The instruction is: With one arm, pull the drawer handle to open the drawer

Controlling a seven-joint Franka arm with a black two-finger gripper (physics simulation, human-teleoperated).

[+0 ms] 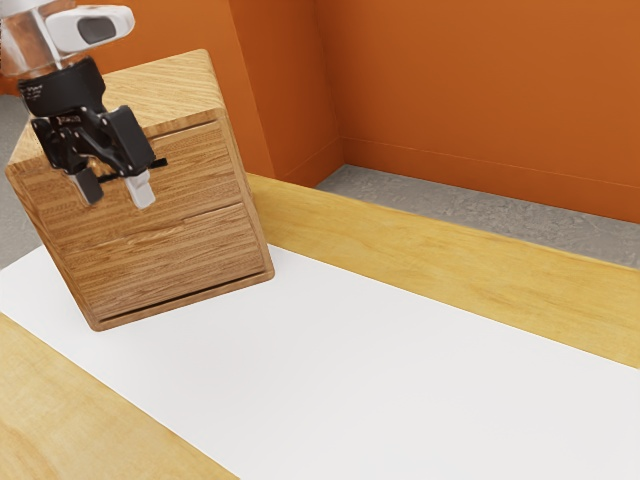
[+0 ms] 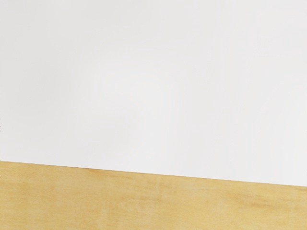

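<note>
The wooden cabinet (image 1: pixel 165 85) stands at the exterior view's left on a white mat (image 1: pixel 350 370) covering the bench (image 1: pixel 450 255). Its upper drawer (image 1: pixel 195 165) looks flush with the front. The jaws hang pointing down before that drawer face, spread wide with nothing between them. A thin dark bar just beside them, possibly the handle (image 1: pixel 157 162), is partly hidden.

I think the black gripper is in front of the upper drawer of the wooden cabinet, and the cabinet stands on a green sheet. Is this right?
Not quite. The flat sheet under the light-brown wooden cabinet is white, not green, as the exterior view shows. The black two-finger gripper is indeed in front of the upper drawer.
</note>
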